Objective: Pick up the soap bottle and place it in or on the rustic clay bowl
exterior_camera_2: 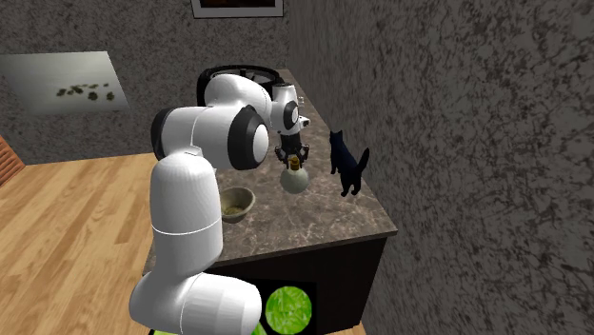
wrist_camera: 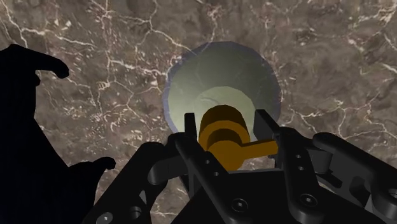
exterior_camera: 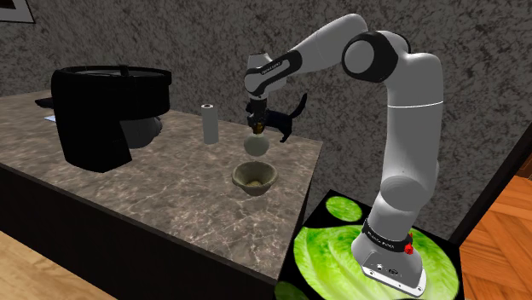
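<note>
My gripper point(wrist_camera: 227, 122) pinched the gold pump point(wrist_camera: 222, 130) of the pale bottle point(exterior_camera: 256, 146), one finger on each side. The bottle was upright under the gripper, over the counter point(exterior_camera: 162, 183); couldn't tell if it touched. In the shoulder view the bowl point(exterior_camera: 254, 176) sat near at its 6 o'clock, the black cat point(exterior_camera: 286, 118) at 1 o'clock and the white roll point(exterior_camera: 209, 123) at 10 o'clock.

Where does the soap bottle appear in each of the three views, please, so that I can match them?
Shoulder view: the soap bottle is mid-picture, under the gripper, above the bowl in the image.
Second exterior view: soap bottle mid-picture, left of the black cat.
Wrist view: soap bottle with its pump between the fingers.
Shared landmark: the black cat beside it.
</note>
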### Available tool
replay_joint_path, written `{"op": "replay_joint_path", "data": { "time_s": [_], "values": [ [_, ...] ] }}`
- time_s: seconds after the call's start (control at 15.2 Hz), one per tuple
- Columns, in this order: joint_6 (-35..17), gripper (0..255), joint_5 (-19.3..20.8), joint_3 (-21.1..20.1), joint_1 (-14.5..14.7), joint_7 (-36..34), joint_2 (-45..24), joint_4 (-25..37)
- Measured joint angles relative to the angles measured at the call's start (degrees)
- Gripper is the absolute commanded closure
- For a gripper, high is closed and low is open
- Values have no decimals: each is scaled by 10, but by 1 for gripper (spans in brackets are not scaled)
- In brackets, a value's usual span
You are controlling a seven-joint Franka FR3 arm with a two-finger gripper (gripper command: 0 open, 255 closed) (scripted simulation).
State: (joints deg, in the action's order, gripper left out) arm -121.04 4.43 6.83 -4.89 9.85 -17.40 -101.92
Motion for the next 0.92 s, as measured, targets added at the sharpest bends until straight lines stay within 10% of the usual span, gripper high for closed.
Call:
{"op": "replay_joint_path", "data": {
  "time_s": [0.92],
  "values": [
    [96, 255, 0, 0, 1, 7, 27, 70]
  ]
}}
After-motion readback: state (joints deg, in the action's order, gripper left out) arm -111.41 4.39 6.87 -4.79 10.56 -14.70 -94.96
